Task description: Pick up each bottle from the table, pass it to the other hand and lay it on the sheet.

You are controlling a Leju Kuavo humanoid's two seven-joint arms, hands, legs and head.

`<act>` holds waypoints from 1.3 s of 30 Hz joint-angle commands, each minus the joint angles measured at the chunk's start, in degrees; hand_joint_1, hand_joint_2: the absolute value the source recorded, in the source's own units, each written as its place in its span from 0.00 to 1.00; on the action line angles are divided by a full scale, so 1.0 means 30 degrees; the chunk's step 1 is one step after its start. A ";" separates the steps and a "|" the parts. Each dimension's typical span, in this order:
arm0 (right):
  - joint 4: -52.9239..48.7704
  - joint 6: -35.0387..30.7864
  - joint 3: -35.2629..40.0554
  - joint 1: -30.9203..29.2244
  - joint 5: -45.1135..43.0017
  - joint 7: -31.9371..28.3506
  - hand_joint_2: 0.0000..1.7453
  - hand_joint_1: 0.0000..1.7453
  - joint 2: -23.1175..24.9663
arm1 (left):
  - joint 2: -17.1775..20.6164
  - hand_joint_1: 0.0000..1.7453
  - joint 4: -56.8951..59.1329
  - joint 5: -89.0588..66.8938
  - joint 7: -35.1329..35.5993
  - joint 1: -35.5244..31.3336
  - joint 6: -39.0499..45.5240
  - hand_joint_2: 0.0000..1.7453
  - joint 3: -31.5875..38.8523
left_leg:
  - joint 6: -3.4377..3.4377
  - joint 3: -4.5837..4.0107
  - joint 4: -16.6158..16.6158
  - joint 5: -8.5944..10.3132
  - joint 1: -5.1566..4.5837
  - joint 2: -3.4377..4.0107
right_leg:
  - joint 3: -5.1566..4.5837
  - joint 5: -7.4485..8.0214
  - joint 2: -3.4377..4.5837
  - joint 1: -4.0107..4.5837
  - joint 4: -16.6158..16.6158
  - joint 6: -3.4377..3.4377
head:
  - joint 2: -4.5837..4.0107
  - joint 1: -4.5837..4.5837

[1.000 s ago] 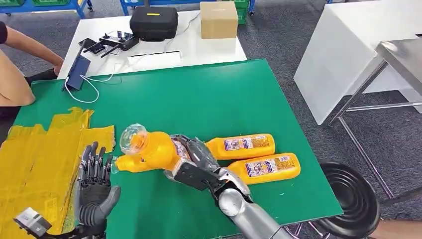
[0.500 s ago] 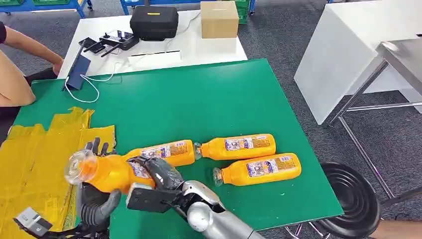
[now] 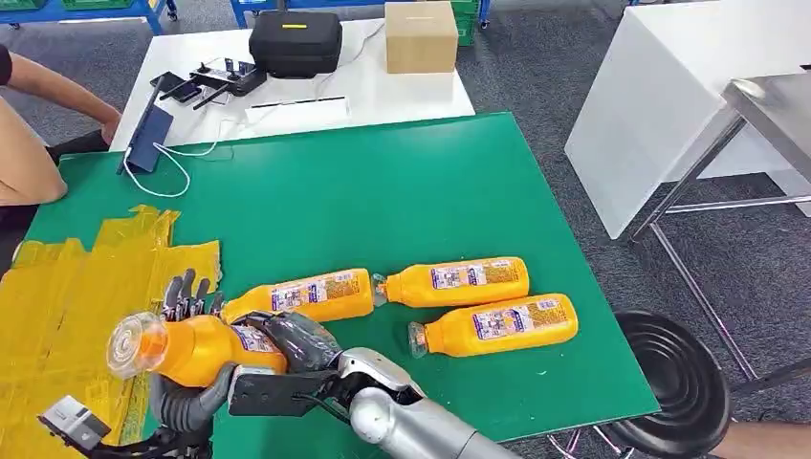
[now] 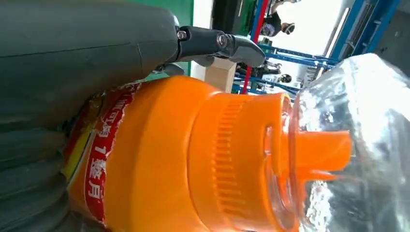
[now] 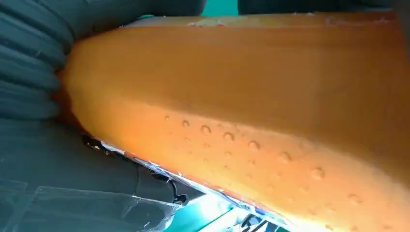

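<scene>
My right hand (image 3: 287, 349) grips an orange bottle (image 3: 196, 346) by its labelled body, clear cap (image 3: 134, 342) pointing left over the edge of the yellow sheet (image 3: 67, 296). The bottle lies against the palm of my left hand (image 3: 186, 392), whose fingers (image 3: 186, 292) stand straight up behind it and are not wrapped around it. In the left wrist view the bottle (image 4: 193, 159) sits close against my left hand (image 4: 72, 48). The right wrist view has the bottle (image 5: 266, 96) pressed into my right hand (image 5: 34, 63). Three more orange bottles (image 3: 311, 294) (image 3: 459, 279) (image 3: 502, 323) lie on the green table (image 3: 383, 191).
A person's arm (image 3: 48, 91) reaches in at the far left. Behind the green table a white table (image 3: 402, 91) carries a black case (image 3: 295, 43), a cardboard box (image 3: 421, 36) and a controller (image 3: 215, 78). A black stool (image 3: 674, 382) stands at the right.
My right hand has carried the bottle leftward from mid-table into my left palm, then lowered it slightly. The left hand stayed in place with fingers upright.
</scene>
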 commanded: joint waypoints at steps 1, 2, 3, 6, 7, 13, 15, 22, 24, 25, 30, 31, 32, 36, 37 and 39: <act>0.2195 0.0343 0.1947 -0.0140 0.0335 -0.0269 1.00 1.00 0.0091 | 0.0100 0.00 0.1360 0.0261 0.0102 -0.1386 -0.0107 1.00 -0.0595 | 0.0001 0.0031 -0.0036 0.0026 -0.0001 -0.0135 | 0.0055 0.0000 -0.0047 -0.0008 -0.0033 0.0013 | 0.0000 0.0000; 0.2261 0.0345 0.1995 -0.0069 0.0366 -0.0285 1.00 1.00 0.0078 | 0.0108 0.00 0.1375 0.0283 0.0102 -0.1422 -0.0105 1.00 -0.0580 | 0.0001 0.0021 -0.0035 0.0026 -0.0003 -0.0116 | 0.0043 0.0003 -0.0046 -0.0008 -0.0032 0.0012 | 0.0000 0.0007; 0.2367 0.0335 0.2007 -0.0078 0.0390 -0.0302 1.00 1.00 0.0110 | 0.0121 0.00 0.1385 0.0314 0.0102 -0.1433 -0.0114 1.00 -0.0585 | 0.0001 0.0014 -0.0028 0.0021 -0.0002 -0.0088 | 0.0032 0.0002 -0.0039 -0.0006 -0.0027 0.0008 | 0.0000 0.0000; 0.2575 0.0320 0.2078 -0.0037 0.0458 -0.0359 1.00 1.00 0.0147 | 0.0121 0.00 0.1455 0.0388 0.0099 -0.1503 -0.0143 1.00 -0.0580 | -0.0001 0.0029 -0.0040 0.0027 -0.0001 -0.0129 | 0.0055 -0.0001 -0.0059 -0.0006 -0.0039 0.0010 | 0.0000 0.0000; 0.2575 0.0320 0.2078 -0.0037 0.0458 -0.0359 1.00 1.00 0.0147 | 0.0121 0.00 0.1455 0.0388 0.0099 -0.1503 -0.0143 1.00 -0.0580 | -0.0001 0.0027 -0.0038 0.0024 -0.0003 -0.0116 | 0.0048 -0.0001 -0.0050 -0.0008 -0.0034 0.0009 | 0.0000 0.0007; 0.2851 0.0314 0.2160 -0.0058 0.0591 -0.0497 1.00 1.00 0.0232 | 0.0252 1.00 0.1531 0.0963 -0.0089 -0.1514 -0.0593 1.00 -0.0523 | 0.0000 0.0021 -0.0028 0.0018 -0.0004 -0.0095 | 0.0037 -0.0004 -0.0045 -0.0006 -0.0025 0.0006 | 0.0000 0.0000; 0.2889 0.0311 0.2157 -0.0095 0.0612 -0.0521 1.00 1.00 0.0247 | 0.0243 1.00 0.1494 0.0991 -0.0144 -0.1480 -0.0692 1.00 -0.0549 | -0.0001 0.0012 -0.0028 0.0022 -0.0006 -0.0098 | 0.0027 -0.0003 -0.0049 -0.0009 -0.0023 0.0007 | 0.0000 0.0007; 0.2610 0.0081 0.2050 0.0301 0.0750 -0.0829 1.00 1.00 -0.0428 | -0.0252 1.00 0.1573 0.0576 -0.0327 -0.1656 -0.0569 1.00 -0.1021 | 0.0006 0.0016 -0.0028 0.0022 -0.0004 -0.0116 | 0.0038 -0.0005 -0.0072 -0.0006 -0.0033 0.0014 | 0.0000 0.0000; 0.2009 -0.0151 0.1739 0.0788 0.0845 -0.0946 1.00 1.00 -0.0950 | -0.0403 1.00 0.1546 0.0293 -0.0398 -0.1644 -0.0199 1.00 -0.1449 | 0.0010 0.0022 -0.0034 0.0028 -0.0005 -0.0156 | 0.0055 -0.0008 -0.0104 -0.0007 -0.0045 0.0020 | 0.0000 0.0000; 0.1803 -0.0186 0.1610 0.0944 0.0988 -0.1002 1.00 1.00 -0.1127 | -0.0401 1.00 0.1519 0.0238 -0.0401 -0.1639 -0.0014 1.00 -0.1637 | 0.0010 0.0026 -0.0037 0.0030 0.0000 -0.0169 | 0.0064 -0.0007 -0.0110 -0.0003 -0.0053 0.0021 | 0.0000 0.0007; 0.1639 -0.0221 0.1450 0.1080 0.1055 -0.1019 1.00 1.00 -0.1247 | -0.0395 1.00 0.1493 0.0233 -0.0414 -0.1640 0.0083 1.00 -0.1747 | 0.0007 0.0005 -0.0020 0.0023 -0.0010 -0.0151 | 0.0038 -0.0009 -0.0101 0.0002 -0.0043 0.0017 | 0.0000 0.0000; 0.1552 -0.0243 0.1368 0.1153 0.1095 -0.1021 1.00 1.00 -0.1315 | -0.0404 1.00 0.1488 0.0233 -0.0427 -0.1653 0.0133 1.00 -0.1800 | 0.0006 0.0001 -0.0015 0.0022 -0.0014 -0.0154 | 0.0030 -0.0010 -0.0099 0.0000 -0.0037 0.0017 | 0.0000 0.0000; 0.1348 -0.0279 0.1209 0.1278 0.1167 -0.1034 1.00 1.00 -0.1437 | -0.0406 1.00 0.1480 0.0206 -0.0439 -0.1657 0.0232 1.00 -0.1906 | 0.0008 0.0004 -0.0022 0.0027 -0.0019 -0.0183 | 0.0039 -0.0012 -0.0114 -0.0005 -0.0041 0.0021 | 0.0000 0.0007; 0.0225 -0.0764 0.0354 0.2063 0.1714 -0.1083 1.00 1.00 -0.2079 | -0.0478 1.00 0.1335 0.0127 -0.0550 -0.1590 0.0588 1.00 -0.2261 | 0.0009 0.0000 -0.0024 0.0028 -0.0011 -0.0192 | 0.0037 -0.0019 -0.0148 0.0003 -0.0053 0.0021 | 0.0000 0.0000; 0.0200 -0.0767 0.0303 0.2015 0.1705 -0.1079 1.00 1.00 -0.2124 | -0.0491 1.00 0.1332 0.0124 -0.0550 -0.1596 0.0598 1.00 -0.2268 | 0.0007 -0.0005 -0.0018 0.0020 -0.0018 -0.0124 | 0.0007 -0.0013 -0.0098 -0.0001 -0.0039 0.0015 | 0.0000 0.0000; -0.0456 -0.1152 0.0063 0.2584 0.1864 -0.1021 1.00 1.00 -0.2148 | -0.0483 1.00 0.1237 0.0102 -0.0581 -0.1493 0.0673 1.00 -0.2271 | 0.0013 0.0003 -0.0019 0.0024 -0.0016 -0.0189 | 0.0035 -0.0018 -0.0127 -0.0003 -0.0049 0.0027 | 0.0000 0.0000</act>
